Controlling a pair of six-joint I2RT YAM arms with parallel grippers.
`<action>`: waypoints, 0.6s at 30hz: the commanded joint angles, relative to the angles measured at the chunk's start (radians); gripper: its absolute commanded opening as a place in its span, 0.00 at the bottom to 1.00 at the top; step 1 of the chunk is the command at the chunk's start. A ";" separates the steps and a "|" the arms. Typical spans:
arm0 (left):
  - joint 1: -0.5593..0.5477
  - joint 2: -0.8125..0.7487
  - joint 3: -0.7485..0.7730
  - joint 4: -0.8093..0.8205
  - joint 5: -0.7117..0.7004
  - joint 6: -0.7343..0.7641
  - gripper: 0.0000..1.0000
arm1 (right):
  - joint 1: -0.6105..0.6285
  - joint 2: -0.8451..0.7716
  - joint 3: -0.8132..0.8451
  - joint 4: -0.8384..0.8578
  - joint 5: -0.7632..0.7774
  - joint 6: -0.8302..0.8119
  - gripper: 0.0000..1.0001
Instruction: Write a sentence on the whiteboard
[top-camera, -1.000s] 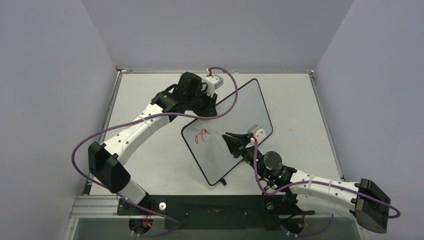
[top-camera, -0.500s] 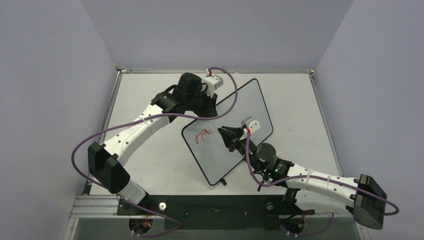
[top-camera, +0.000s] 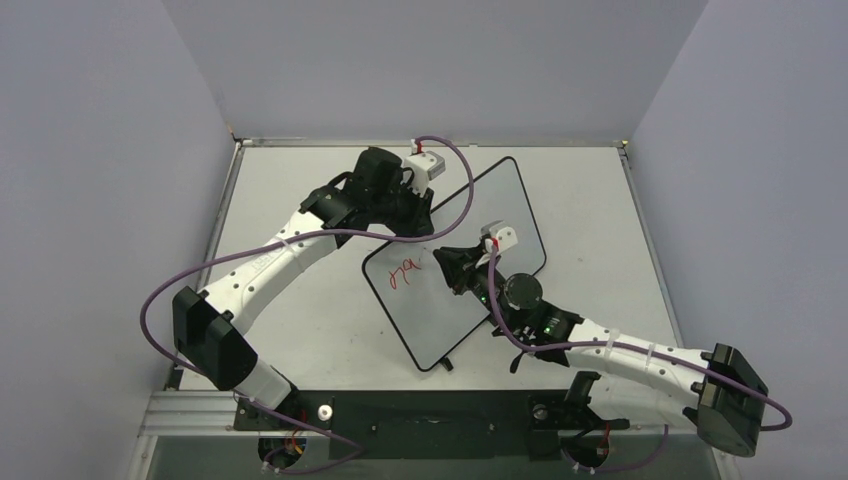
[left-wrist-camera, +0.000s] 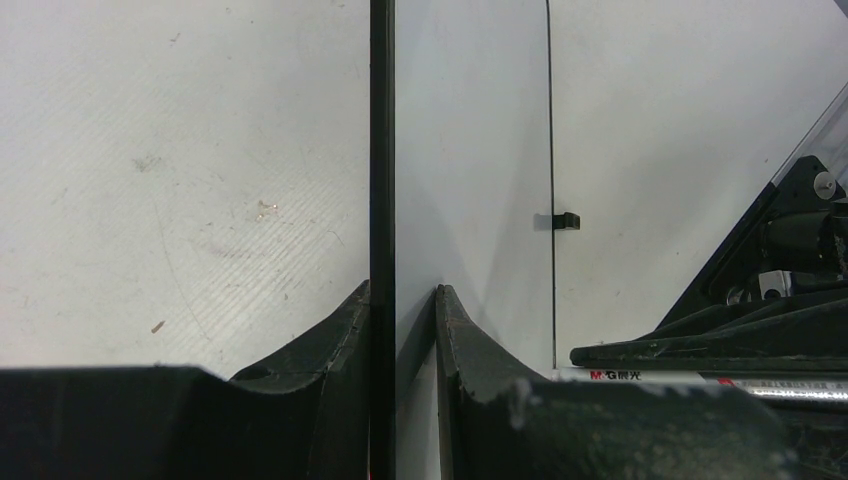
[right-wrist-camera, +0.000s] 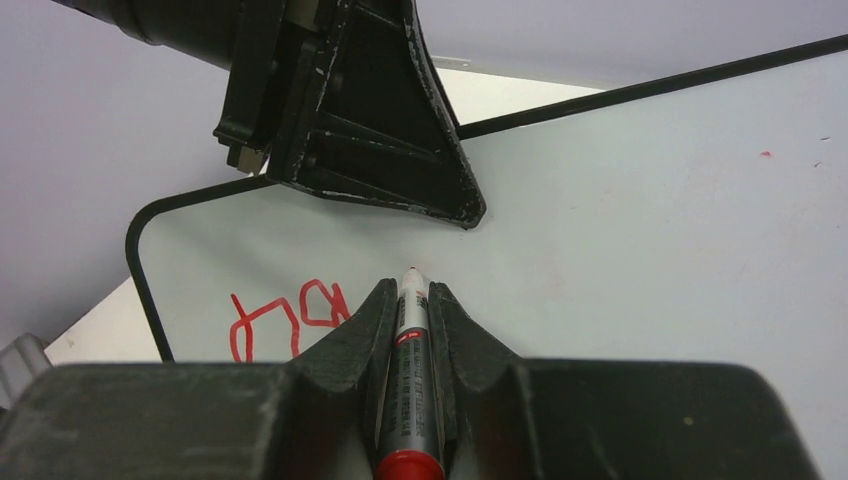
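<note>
Right pincer (right-wrist-camera: 412, 292) is clamped tight on a marker (right-wrist-camera: 409, 345), its white tip poking out just past the fingertips. The tip points at the whiteboard (top-camera: 432, 322) just to the right of the red lettering (right-wrist-camera: 290, 318). Whether the tip touches the surface cannot be told from these views. Left pincer (left-wrist-camera: 403, 300) is closed on the far edge of the whiteboard, one finger on each side of the black rim, holding it steady. The whiteboard lies at a slant on the table (top-camera: 300, 180), between the two arms.

Judging by what is written, the task has only just begun. A few red strokes, perhaps two or three letters, sit near the whiteboard's left corner, and the rest of the surface is bare. Most of the sentence is left to write, and the next strokes look set to go just right of the last letter.

Compared with a second ago, the right arm has swung its wrist up and to the left in the overhead view. The marker now sits a little closer to the left pincer. The lettering looks unchanged, with no new stroke to be seen, and the left arm and whiteboard have not shifted.
</note>
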 joint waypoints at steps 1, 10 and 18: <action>0.002 -0.035 -0.009 0.032 -0.130 0.103 0.00 | -0.006 0.001 0.035 0.048 -0.045 0.045 0.00; 0.002 -0.035 -0.009 0.031 -0.132 0.103 0.00 | -0.006 0.019 0.043 0.082 -0.124 0.031 0.00; 0.002 -0.038 -0.011 0.032 -0.133 0.104 0.00 | -0.007 0.047 0.054 0.101 -0.097 0.035 0.00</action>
